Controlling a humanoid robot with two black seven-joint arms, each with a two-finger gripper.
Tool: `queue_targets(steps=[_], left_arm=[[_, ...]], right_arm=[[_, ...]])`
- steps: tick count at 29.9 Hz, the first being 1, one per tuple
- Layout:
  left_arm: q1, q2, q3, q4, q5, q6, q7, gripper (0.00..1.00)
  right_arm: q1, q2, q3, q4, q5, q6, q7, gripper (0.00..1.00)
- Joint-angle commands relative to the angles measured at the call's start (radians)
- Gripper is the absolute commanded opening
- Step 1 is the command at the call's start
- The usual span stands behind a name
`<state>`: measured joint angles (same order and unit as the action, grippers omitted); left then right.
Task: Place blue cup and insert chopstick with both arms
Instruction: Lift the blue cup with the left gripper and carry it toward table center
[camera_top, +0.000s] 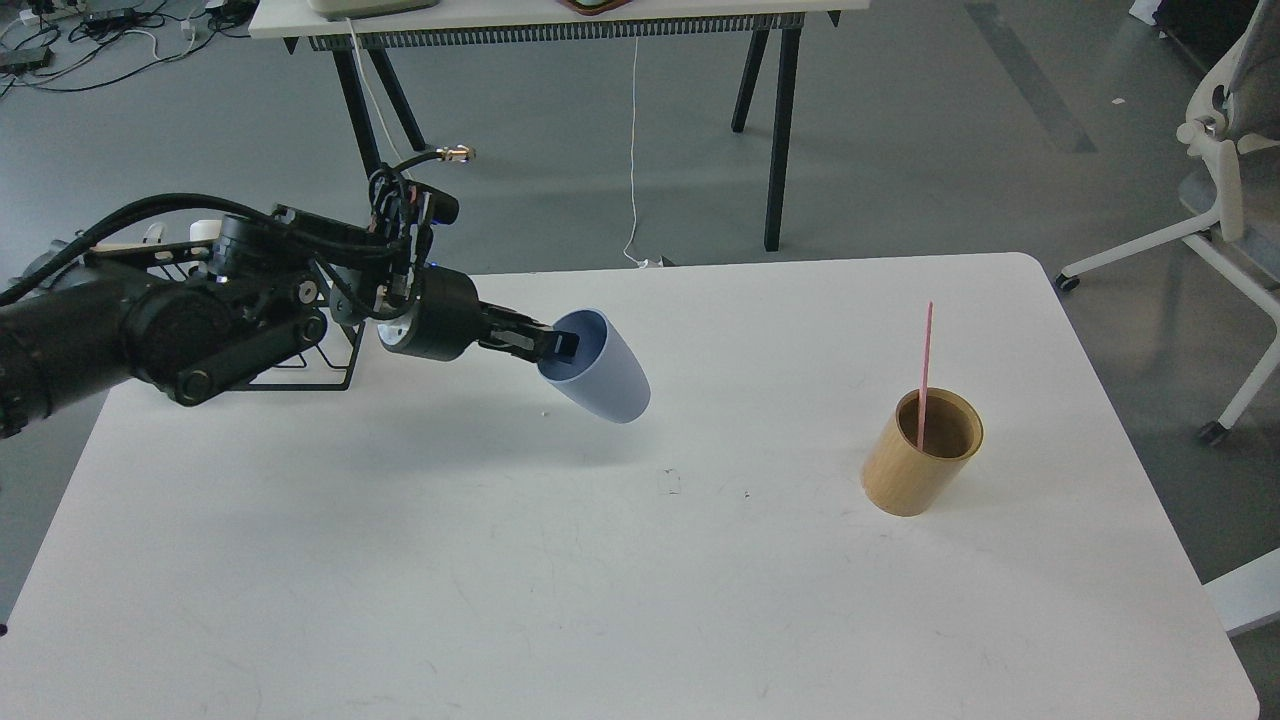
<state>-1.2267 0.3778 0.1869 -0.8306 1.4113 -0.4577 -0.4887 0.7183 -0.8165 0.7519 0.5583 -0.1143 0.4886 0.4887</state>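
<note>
My left gripper (556, 345) is shut on the rim of the pale-blue cup (605, 375), one finger inside its mouth. It holds the cup tilted, mouth toward the left, above the white table (640, 600) left of centre. The pink chopstick (925, 370) stands upright inside the tan cylinder (922, 452) on the right part of the table. My right arm and gripper are out of view.
The black wire rack (330, 370) at the table's back left is mostly hidden behind my left arm. A white office chair (1225, 180) stands off the table's right side. Another table with dark legs (780, 120) stands on the floor behind.
</note>
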Motion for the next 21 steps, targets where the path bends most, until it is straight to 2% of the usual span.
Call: queue_targets(steps=[1,12,15,21], left_arm=[[-0.036,-0.138,0.100,0.123,0.005,0.004,0.000,0.06],[-0.092,-0.378,0.276,0.252,0.005,0.005,0.000,0.06],[-0.093,-0.378,0.281,0.271,0.005,0.007,0.000,0.06],[-0.091,-0.378,0.330,0.404,0.011,0.019,0.000,0.07]], right_arm=[[-0.039,-0.006,0.000,-0.032,0.039,0.000,0.000,0.97],[-0.057,-0.006,-0.002,-0.074,0.039,0.000,0.000,0.97],[-0.057,-0.004,-0.002,-0.074,0.039,0.000,0.000,0.97],[-0.066,-0.006,-0.002,-0.074,0.039,0.000,0.000,0.97]])
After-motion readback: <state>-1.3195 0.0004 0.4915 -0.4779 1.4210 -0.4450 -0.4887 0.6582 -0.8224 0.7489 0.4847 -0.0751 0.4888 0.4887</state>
